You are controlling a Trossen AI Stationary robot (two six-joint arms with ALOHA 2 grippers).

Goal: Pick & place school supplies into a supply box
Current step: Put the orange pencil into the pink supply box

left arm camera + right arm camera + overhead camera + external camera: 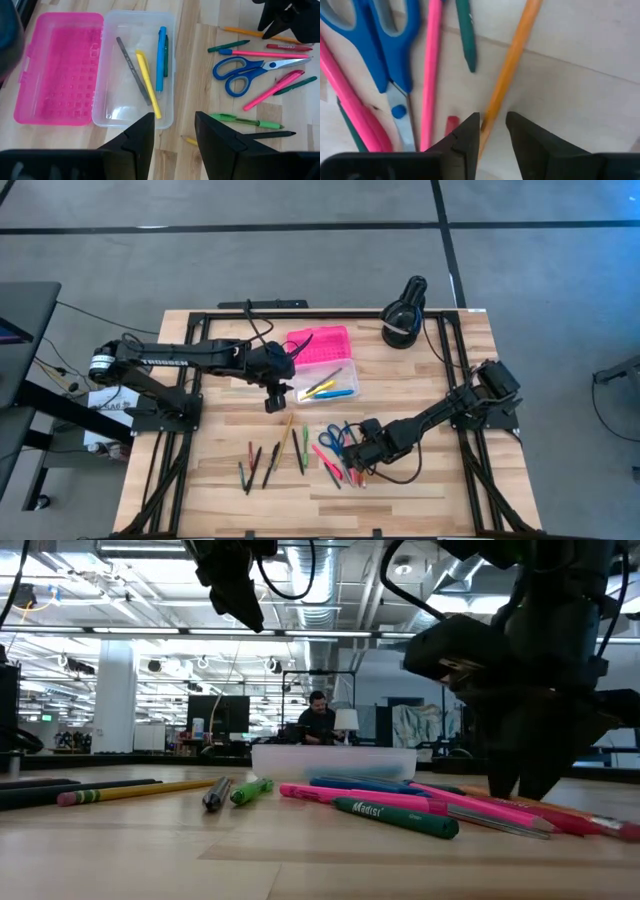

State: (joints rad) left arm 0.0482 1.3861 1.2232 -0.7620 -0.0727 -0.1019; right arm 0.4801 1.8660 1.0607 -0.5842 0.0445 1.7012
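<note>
The supply box lies open at the table's middle, pink lid (320,343) beside clear base (328,385). In the base (135,100) lie a blue pen (161,57), a yellow one (148,82) and a grey one (132,65). My left gripper (175,132) hovers part open by the base's left end, holding nothing. Blue-handled scissors (245,72) and loose pens lie on the wood in front of the box. My right gripper (492,131) points down among them (357,470), open, its fingers astride an orange pencil (512,55) lying flat on the table. My right gripper comes from above, pointing down, with one finger on either side of the orange pencil's shaft (490,112), the fingers across it. One finger (470,132) stands right at the pencil's edge; I cannot tell whether it touches. The pencil lies flat on the wood.
More pens and pencils lie toward the near left (265,465). Pink pens (432,65), a green pen (466,35) and the scissors (380,40) crowd the orange pencil. A black lamp (405,310) stands at the far right. Bare wood lies near the front edge.
</note>
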